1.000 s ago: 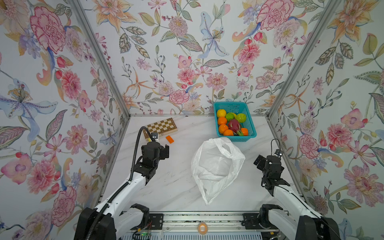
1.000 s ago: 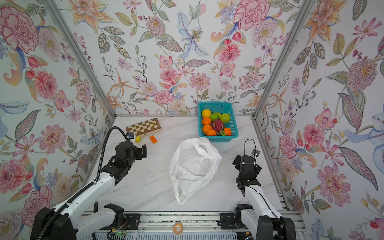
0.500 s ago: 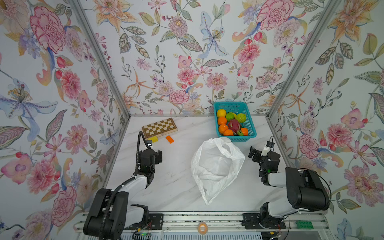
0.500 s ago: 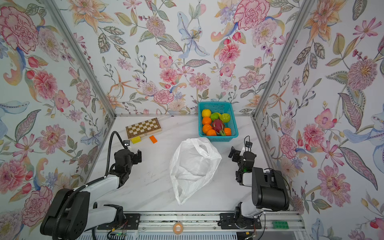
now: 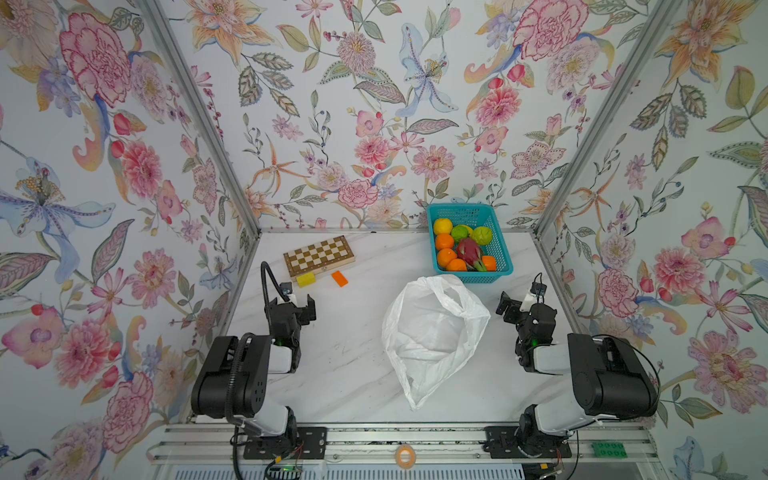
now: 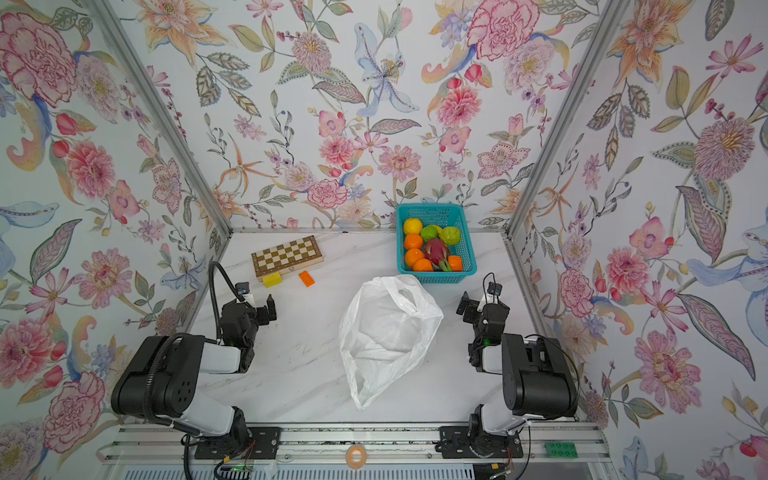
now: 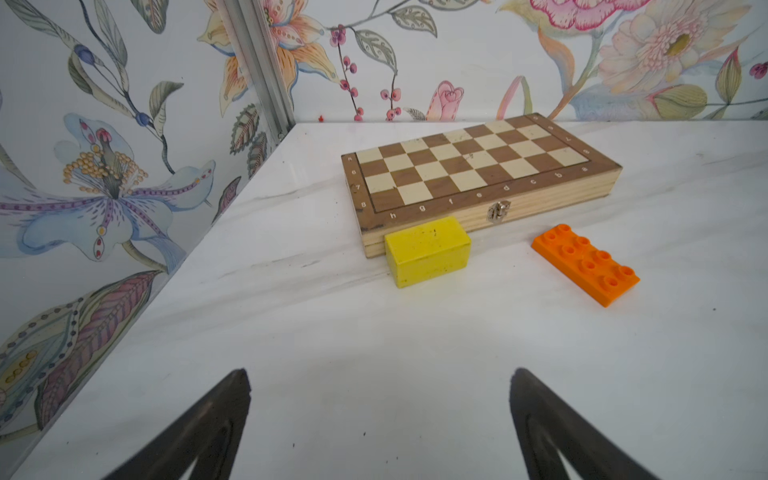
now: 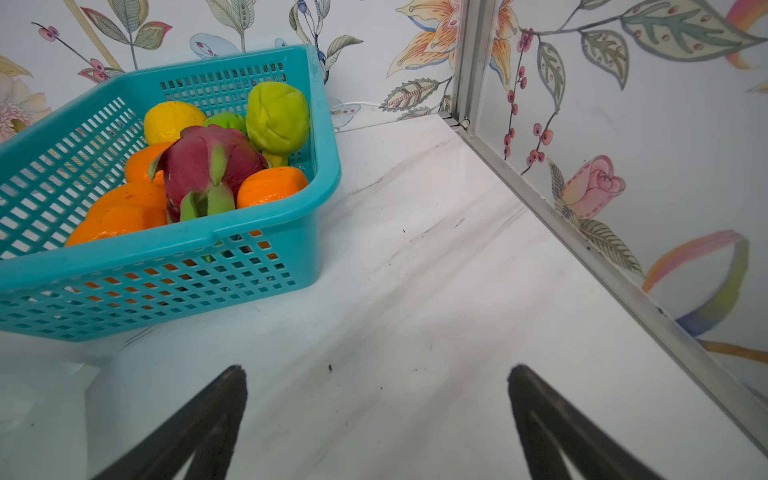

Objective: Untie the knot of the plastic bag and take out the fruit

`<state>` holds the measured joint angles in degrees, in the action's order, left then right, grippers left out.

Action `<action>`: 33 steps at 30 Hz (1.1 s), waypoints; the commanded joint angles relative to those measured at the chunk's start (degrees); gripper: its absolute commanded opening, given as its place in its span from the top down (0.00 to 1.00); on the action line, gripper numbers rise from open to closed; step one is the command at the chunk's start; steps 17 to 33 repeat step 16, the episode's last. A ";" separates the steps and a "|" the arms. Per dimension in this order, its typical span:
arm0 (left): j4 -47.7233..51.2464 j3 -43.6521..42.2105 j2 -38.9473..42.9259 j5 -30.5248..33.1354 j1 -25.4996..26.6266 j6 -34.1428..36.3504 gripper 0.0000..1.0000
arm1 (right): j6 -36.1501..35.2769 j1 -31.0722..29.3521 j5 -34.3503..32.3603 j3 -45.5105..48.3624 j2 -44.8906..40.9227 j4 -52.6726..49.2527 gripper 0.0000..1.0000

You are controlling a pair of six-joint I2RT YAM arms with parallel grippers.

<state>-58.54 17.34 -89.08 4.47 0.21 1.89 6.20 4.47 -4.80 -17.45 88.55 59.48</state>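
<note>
The plastic bag (image 5: pixel 432 336) (image 6: pixel 386 332) lies limp and crumpled on the middle of the white marble table, its mouth loose towards the basket. The knot is out of view. The fruit (image 5: pixel 467 249) (image 6: pixel 436 251) (image 8: pixel 208 162), several oranges, a dragon fruit, green ones and a yellow one, fills the teal basket (image 5: pixel 461 212) (image 6: pixel 430 212) (image 8: pixel 166 282) behind the bag. My left gripper (image 5: pixel 297 305) (image 6: pixel 257 307) (image 7: pixel 380 374) hangs open and empty left of the bag. My right gripper (image 5: pixel 517 301) (image 6: pixel 473 303) (image 8: pixel 377 370) is open and empty to its right, facing the basket's corner.
A folded chessboard (image 5: pixel 319 255) (image 7: pixel 473 166) lies at the back left, with a yellow block (image 5: pixel 305 279) (image 7: pixel 428 255) against it and an orange brick (image 5: pixel 339 278) (image 7: pixel 586 264) beside it. Flowered walls close three sides. A tape ring (image 5: pixel 405 456) sits on the front rail.
Both arms have folded down from a stretched reach into a low tucked pose near their bases. The grippers stay open. The bag and basket have not moved.
</note>
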 commanded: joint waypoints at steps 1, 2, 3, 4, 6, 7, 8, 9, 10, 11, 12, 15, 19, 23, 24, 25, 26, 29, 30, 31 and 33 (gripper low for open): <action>-9.76 -1.14 -0.04 -1.50 -0.18 -0.16 0.01 | -0.80 -0.43 -0.98 -0.13 -0.04 2.12 0.01; -10.30 -1.26 -0.09 -1.33 -0.21 -0.28 0.01 | -0.76 -0.43 -0.95 -0.14 -0.05 2.00 0.01; -9.04 -1.09 0.02 -1.18 -0.21 -0.33 0.01 | -0.82 -0.43 -0.97 -0.13 -0.12 2.04 0.01; -9.48 -0.91 -0.09 -1.25 -0.21 -0.24 0.01 | -0.81 -0.51 -1.04 -0.06 -0.11 2.12 0.01; -9.42 -0.93 -0.09 -1.31 -0.14 -0.26 0.01 | -1.04 -0.79 -1.46 -0.09 -0.09 2.00 0.01; -9.65 -1.07 -0.04 -1.23 -0.20 -0.21 0.01 | -1.02 -0.86 -1.62 -0.28 0.07 1.75 0.01; -9.38 -0.95 -0.06 -1.26 -0.21 -0.24 0.01 | -0.37 -0.30 -0.52 -0.74 0.37 1.44 0.01; -9.65 -1.04 -0.04 -1.27 -0.21 -0.22 0.01 | 0.02 0.77 1.27 -1.16 0.20 0.32 0.01; -9.51 -1.00 -0.04 -1.25 -0.21 -0.21 0.01 | -0.15 0.50 0.59 -1.34 0.05 -0.56 0.01; -9.59 -1.00 -0.10 -1.28 -0.18 -0.22 0.01 | -0.05 0.45 0.61 -1.44 0.00 -0.76 0.01; -9.51 -1.00 -0.09 -1.29 -0.21 -0.17 0.01 | -0.14 0.45 0.53 -1.51 -0.13 -1.11 0.01; -9.57 -1.04 -0.07 -1.29 -0.20 -0.18 0.01 | -0.78 -0.44 -1.05 0.10 -0.21 2.22 0.01; -9.57 -1.02 -0.05 -1.30 -0.21 -0.22 0.01 | -1.38 -1.02 -1.54 0.54 -0.38 2.75 0.01; -9.57 -1.02 -0.05 -1.30 -0.21 -0.22 0.01 | -1.38 -1.02 -1.54 0.54 -0.38 2.75 0.01; -9.57 -1.02 -0.05 -1.30 -0.21 -0.22 0.01 | -1.38 -1.02 -1.54 0.54 -0.38 2.75 0.01; -9.57 -1.02 -0.05 -1.30 -0.21 -0.22 0.01 | -1.38 -1.02 -1.54 0.54 -0.38 2.75 0.01; -9.57 -1.02 -0.05 -1.30 -0.21 -0.22 0.01 | -1.38 -1.02 -1.54 0.54 -0.38 2.75 0.01; -9.57 -1.02 -0.05 -1.30 -0.21 -0.22 0.01 | -1.38 -1.02 -1.54 0.54 -0.38 2.75 0.01; -9.57 -1.02 -0.05 -1.30 -0.21 -0.22 0.01 | -1.38 -1.02 -1.54 0.54 -0.38 2.75 0.01; -9.57 -1.02 -0.05 -1.30 -0.21 -0.22 0.01 | -1.38 -1.02 -1.54 0.54 -0.38 2.75 0.01; -9.57 -1.02 -0.05 -1.30 -0.21 -0.22 0.01 | -1.38 -1.02 -1.54 0.54 -0.38 2.75 0.01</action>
